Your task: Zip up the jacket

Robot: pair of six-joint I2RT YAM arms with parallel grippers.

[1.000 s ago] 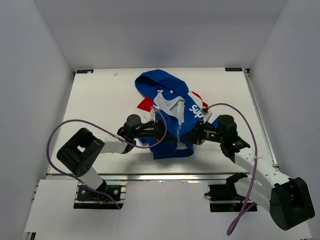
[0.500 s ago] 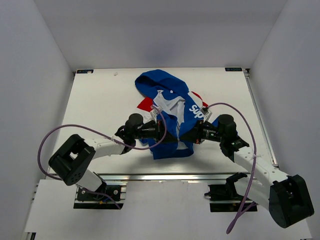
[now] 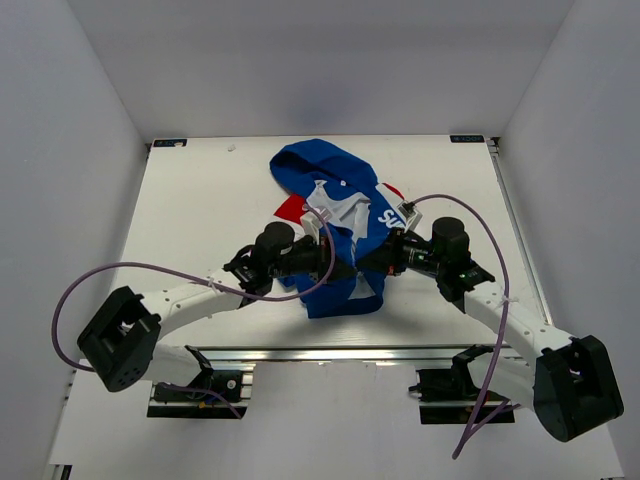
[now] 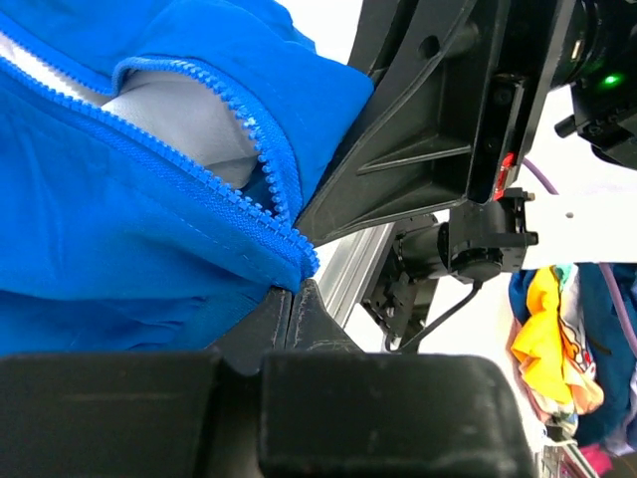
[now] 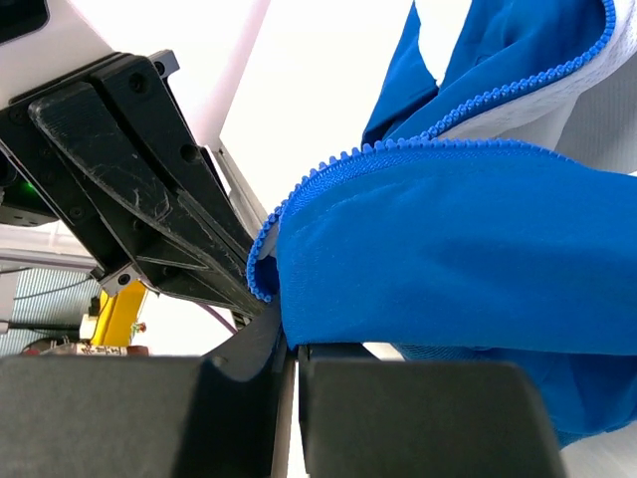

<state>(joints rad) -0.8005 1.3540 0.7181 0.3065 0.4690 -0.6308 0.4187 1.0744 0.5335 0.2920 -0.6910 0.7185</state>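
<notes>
Pinches the bottom zipper edge of the jacket [image 3: 340, 215] in the left gripper [image 4: 296, 294], jaws clenched on the blue cloth. Clamps the facing zipper edge in the right gripper [image 5: 287, 339], likewise clenched tight. Lies unzipped in the middle of the table [image 3: 200, 200], hood toward the far edge, white lining showing.

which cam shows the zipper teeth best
Left wrist. It shows the zipper close up: both rows of teeth, unjoined, converging toward the hem corner. The right wrist also shows both rows, curving along the blue edges. The top view shows the whole jacket lying open, but the teeth are too small to make out there.
</notes>
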